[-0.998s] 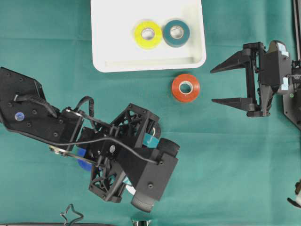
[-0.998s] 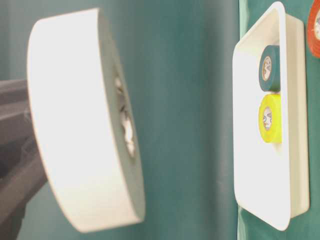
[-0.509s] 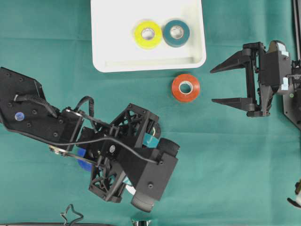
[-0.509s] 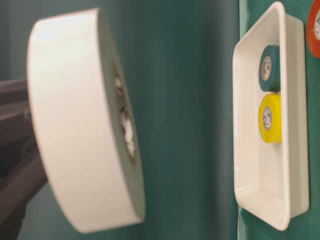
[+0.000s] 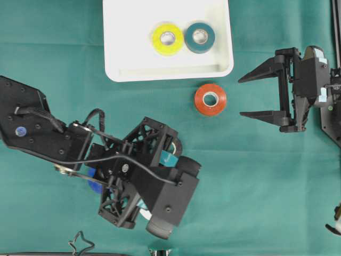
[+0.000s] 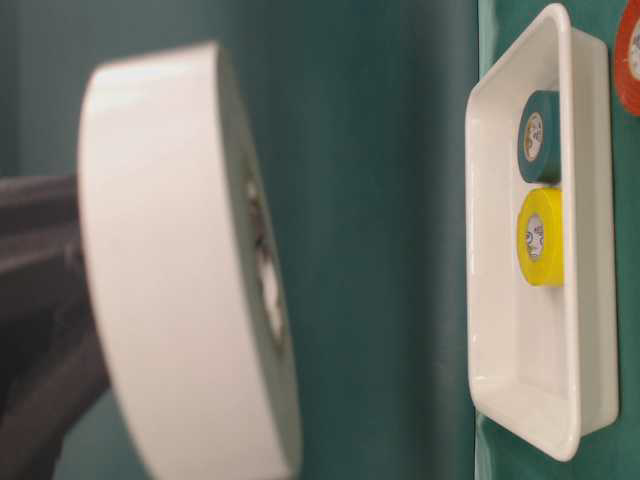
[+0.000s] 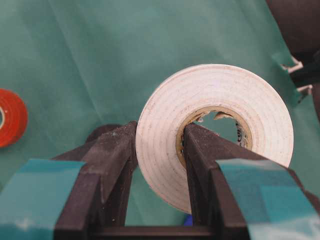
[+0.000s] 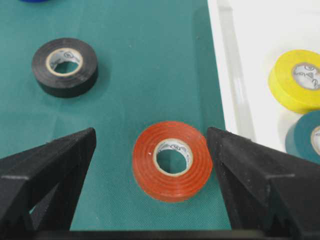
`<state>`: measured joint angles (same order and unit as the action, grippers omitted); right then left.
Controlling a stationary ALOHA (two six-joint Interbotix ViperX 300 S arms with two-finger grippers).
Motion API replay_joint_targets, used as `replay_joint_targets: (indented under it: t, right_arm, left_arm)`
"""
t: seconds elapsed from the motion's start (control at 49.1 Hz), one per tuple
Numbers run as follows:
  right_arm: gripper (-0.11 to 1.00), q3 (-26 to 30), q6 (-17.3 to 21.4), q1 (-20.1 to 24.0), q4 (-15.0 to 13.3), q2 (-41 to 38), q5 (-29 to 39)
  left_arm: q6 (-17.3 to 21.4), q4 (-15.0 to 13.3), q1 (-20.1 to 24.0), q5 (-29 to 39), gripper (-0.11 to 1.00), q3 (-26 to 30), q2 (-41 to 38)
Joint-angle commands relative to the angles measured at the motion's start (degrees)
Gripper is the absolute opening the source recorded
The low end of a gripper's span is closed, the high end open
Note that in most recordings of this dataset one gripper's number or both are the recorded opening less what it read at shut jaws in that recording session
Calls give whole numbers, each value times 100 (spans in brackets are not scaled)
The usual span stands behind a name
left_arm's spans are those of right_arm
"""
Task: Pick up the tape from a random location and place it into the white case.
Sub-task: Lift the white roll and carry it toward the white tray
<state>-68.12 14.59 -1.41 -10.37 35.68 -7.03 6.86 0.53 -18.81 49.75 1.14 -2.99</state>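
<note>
Overhead view: the white case (image 5: 168, 40) lies at the top of the green-covered counter (image 5: 266, 202), holding a yellow tape roll (image 5: 168, 38) and a dark teal tape roll (image 5: 200, 37) side by side, close to each other. An orange tape roll (image 5: 210, 99) lies flat on the cloth just below the case's lower right corner, apart from its rim. The left arm fills the lower left, its wrist housing covering most of what it carries; only a sliver of white shows beneath it. The right pincer (image 5: 250, 97) hangs at the right edge, jaws spread wide and empty, pointing toward the orange roll with a gap between them.

Table-level view: a white tape roll (image 6: 185, 270) looms large and blurred in the foreground, held on edge above the cloth, well apart from the case. The yellow and teal rolls rest inside the case near one end.

Left wrist view: the left pincer (image 7: 159, 150) is clamped on the white roll's wall, one finger outside the roll, the other inside its core. The orange roll peeks in at the left edge.

Right wrist view: the orange roll lies between the parted fingers, touching neither. A black tape roll (image 8: 65, 66) lies farther off on the cloth, and the case rim runs along the right.
</note>
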Motion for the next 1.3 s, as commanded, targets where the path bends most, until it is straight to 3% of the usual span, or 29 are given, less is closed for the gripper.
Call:
replay_joint_targets:
  t: [0.0,0.326,0.509,0.815,1.059,1.283]
  right_arm:
    - [88,141,-9,-9,0,9,-26]
    - [88,141,-9,0,-9,9,-26]
    - [88,141,-9,0,0,18,-26]
    - [88,141,-9,0,-9,9,-26]
    - [88,141,0,0,-9,18,-26]
    - [88,132,0,0,0,9,-26]
  left_arm:
    - [-18,-26,-97,-70,24,-70,352]
    - [-26,-53,-281,-237,24,-1037,984]
    - [-229,-62,-316,-536,24,-1547,1318]
    - [-325,-44,-281,-633,24,-1688,1424]
    - [-316,-26,229,-562,24,-1819,1459]
    - [-308,0,1028,-562,24,-2021,1617]
